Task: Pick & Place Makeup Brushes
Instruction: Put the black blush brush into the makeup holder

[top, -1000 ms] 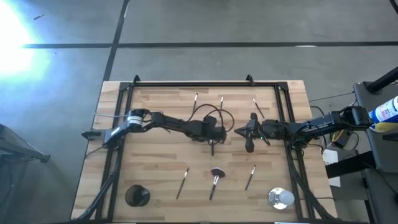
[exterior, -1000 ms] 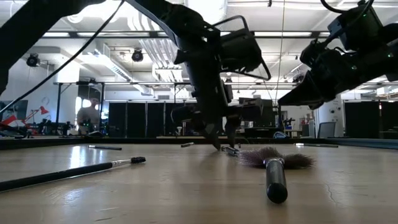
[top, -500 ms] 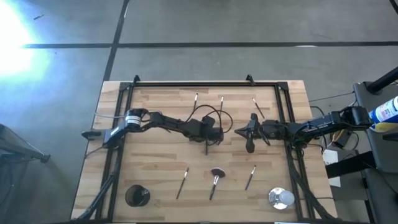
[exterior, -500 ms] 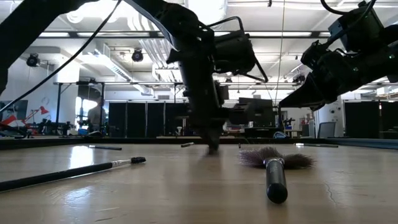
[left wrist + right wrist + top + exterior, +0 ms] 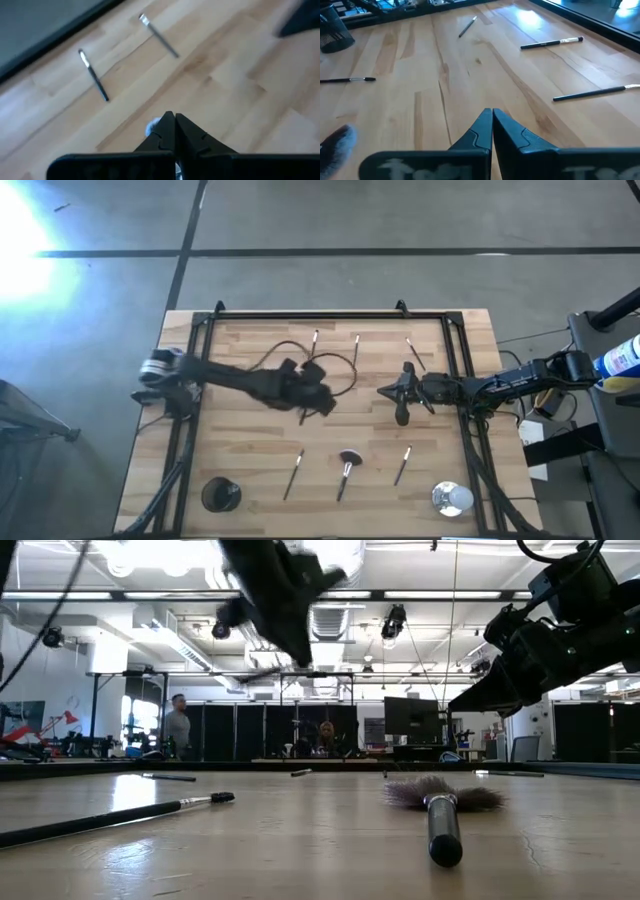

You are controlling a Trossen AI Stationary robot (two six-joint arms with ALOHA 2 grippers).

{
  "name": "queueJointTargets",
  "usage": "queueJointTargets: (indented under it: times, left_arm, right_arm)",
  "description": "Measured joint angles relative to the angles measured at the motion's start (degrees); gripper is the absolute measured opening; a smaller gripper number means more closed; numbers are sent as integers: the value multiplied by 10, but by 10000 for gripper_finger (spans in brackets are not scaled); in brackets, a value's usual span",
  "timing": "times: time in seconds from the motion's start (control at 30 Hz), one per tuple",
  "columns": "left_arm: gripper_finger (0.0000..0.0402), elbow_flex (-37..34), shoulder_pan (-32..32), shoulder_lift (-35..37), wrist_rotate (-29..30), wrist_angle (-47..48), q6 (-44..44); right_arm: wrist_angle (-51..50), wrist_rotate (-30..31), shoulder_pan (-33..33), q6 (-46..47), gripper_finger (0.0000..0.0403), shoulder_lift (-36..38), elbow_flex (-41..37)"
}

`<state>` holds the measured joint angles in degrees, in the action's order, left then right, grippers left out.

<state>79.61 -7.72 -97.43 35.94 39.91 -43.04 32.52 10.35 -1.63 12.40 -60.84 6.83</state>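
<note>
One black cup (image 5: 221, 495) sat at table's (image 5: 240, 450) near-left corner. We saw left gripper (image 5: 312, 410) up off table, left of centre, fingers pressed together, pinching thin brush (image 5: 152, 129), pale end peeking beside tips. Seven makeup brushes (image 5: 294, 473) lay flat: three by far edge, one under left arm, three in near row, fluffy-headed brush (image 5: 348, 468) in the middle. Right gripper (image 5: 384, 390) hovered right of centre, closed, empty. Round silver object (image 5: 451, 498) sat at near-right corner.
</note>
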Motion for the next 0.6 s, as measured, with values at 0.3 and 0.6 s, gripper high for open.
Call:
queueJointTargets:
  times: [0.3,0.6]
  left_arm:
    - [0,-74,-164,145,60,-4,46]
    - [0,-100,-363,197,145,2,28]
  right_arm:
    - [0,2,0,-4,8,0,0]
    - [0,3,0,-4,8,0,0]
